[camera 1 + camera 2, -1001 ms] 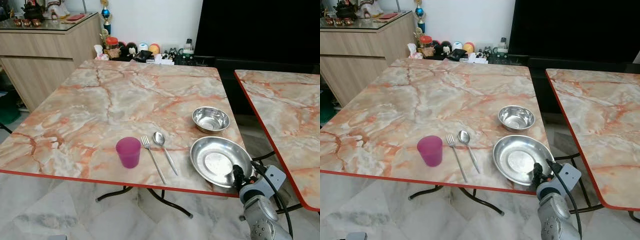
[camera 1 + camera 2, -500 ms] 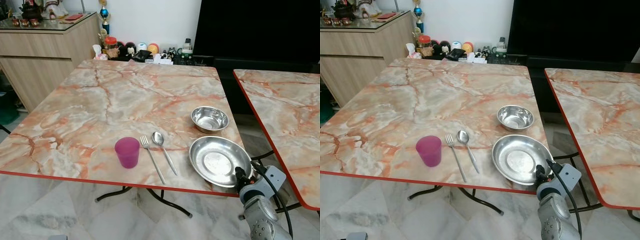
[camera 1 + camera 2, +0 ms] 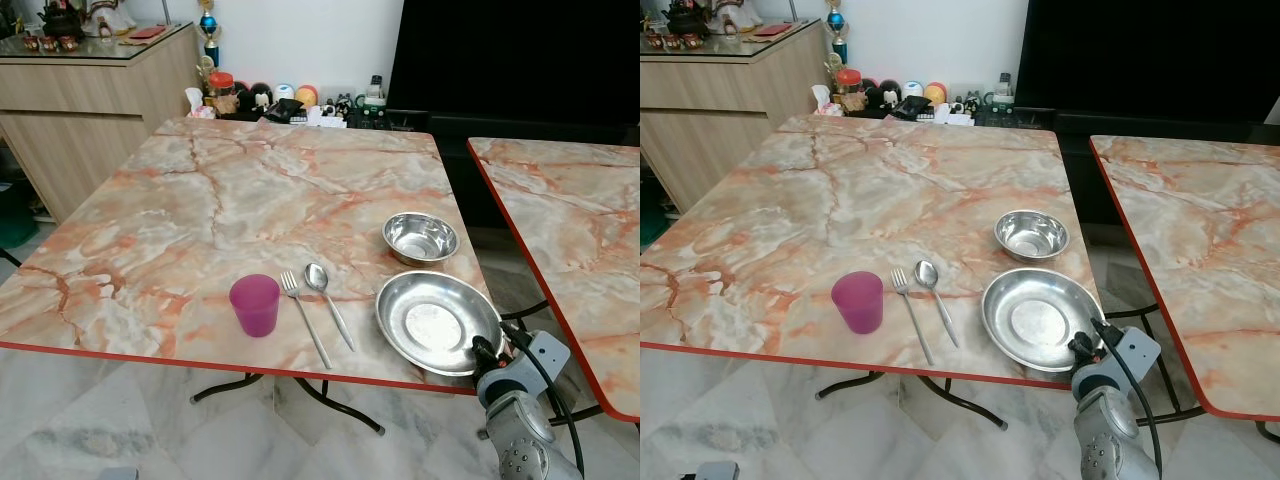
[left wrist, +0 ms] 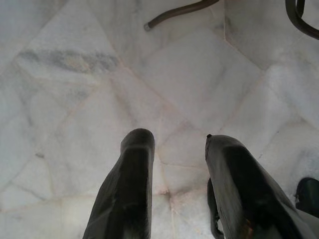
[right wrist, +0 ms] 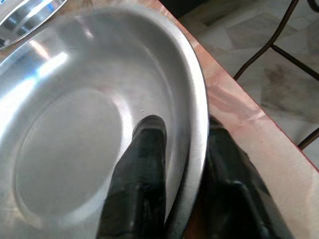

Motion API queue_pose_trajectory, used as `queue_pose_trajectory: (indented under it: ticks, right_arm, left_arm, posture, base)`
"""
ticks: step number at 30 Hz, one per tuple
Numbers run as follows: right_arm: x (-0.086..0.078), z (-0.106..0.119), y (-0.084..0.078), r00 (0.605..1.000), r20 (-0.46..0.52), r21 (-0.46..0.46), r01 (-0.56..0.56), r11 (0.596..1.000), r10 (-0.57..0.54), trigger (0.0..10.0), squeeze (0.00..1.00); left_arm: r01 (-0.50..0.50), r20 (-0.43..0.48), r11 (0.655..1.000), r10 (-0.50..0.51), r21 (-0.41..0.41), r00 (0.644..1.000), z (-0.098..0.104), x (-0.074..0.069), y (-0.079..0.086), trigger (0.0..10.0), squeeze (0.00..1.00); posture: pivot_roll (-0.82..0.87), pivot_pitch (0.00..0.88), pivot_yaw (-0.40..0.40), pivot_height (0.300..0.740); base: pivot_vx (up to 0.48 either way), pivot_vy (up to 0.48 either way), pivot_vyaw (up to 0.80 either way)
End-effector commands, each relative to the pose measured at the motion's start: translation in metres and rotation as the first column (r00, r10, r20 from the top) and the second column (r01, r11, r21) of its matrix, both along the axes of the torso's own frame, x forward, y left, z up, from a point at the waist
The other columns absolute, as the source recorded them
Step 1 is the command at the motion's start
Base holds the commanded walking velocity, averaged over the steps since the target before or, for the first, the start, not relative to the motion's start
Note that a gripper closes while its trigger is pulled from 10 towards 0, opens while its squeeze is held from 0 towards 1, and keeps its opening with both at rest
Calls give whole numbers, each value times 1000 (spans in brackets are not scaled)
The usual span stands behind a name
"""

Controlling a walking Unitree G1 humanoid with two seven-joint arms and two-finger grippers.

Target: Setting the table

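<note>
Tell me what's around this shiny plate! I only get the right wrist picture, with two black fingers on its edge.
Observer: That steel plate sits at the near right corner of a marble table. The right pincer straddles its rim, one finger inside, one outside.
Operator: Is there anything to eat with?
Observer: Yes, a fork and a spoon lie side by side just left of the plate.
Operator: And a drink?
Observer: A purple cup stands left of the fork. I cannot see inside it.
Operator: What's that shiny bit in my corner?
Observer: A small steel bowl, just behind the plate.
Operator: Where's the other arm?
Observer: The left pincer hangs open over the white floor tiles.
</note>
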State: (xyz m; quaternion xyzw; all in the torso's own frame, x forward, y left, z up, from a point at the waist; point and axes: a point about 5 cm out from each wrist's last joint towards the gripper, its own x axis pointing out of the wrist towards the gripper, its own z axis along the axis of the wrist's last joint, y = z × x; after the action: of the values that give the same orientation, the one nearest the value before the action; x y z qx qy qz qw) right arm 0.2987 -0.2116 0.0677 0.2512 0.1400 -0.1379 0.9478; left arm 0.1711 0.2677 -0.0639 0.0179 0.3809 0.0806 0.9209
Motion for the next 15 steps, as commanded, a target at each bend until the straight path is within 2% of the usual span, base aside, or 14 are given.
queue_pose_trajectory:
  ticks: [1, 5, 8, 9, 11, 15]
  right_arm:
    - [-3, -6, 1, 1000, -30, -8, -2, 1000, 2, 0, 0]
    - [-4, -5, 0, 1000, -11, -3, 17, 1000, -17, 0, 0]
    - [-6, 8, -3, 989, 114, 20, 91, 996, -93, 0, 0]
    - [-10, 18, -3, 967, 220, 62, 115, 991, -126, 0, 0]
    - [-15, 23, -4, 949, 281, 77, 128, 989, -144, 0, 0]
    - [-21, 27, -5, 933, 322, 86, 139, 987, -159, 0, 0]
  left_arm:
    - [41, -5, 999, -41, 14, 999, 0, 1, -3, 10000, 0]
    - [56, 0, 998, -56, 21, 998, 1, 3, -4, 10000, 0]
    - [95, 10, 995, -96, 42, 995, 2, 7, -7, 10000, 0]
    - [100, 17, 994, -101, 41, 995, 3, 10, -9, 10000, 0]
    - [98, 21, 994, -99, 40, 995, 4, 11, -9, 10000, 0]
    - [99, 20, 994, -100, 40, 995, 4, 12, -10, 10000, 0]
  posture:
    - [4, 48, 3, 740]
    - [5, 48, 4, 740]
    - [4, 47, 3, 740]
    - [2, 47, 3, 740]
    - [-3, 47, 4, 740]
    - [-3, 47, 4, 740]
  base:
    - [0, 0, 0]
    - [0, 0, 0]
    - [0, 0, 0]
    - [0, 0, 0]
    - [0, 0, 0]
    - [0, 0, 0]
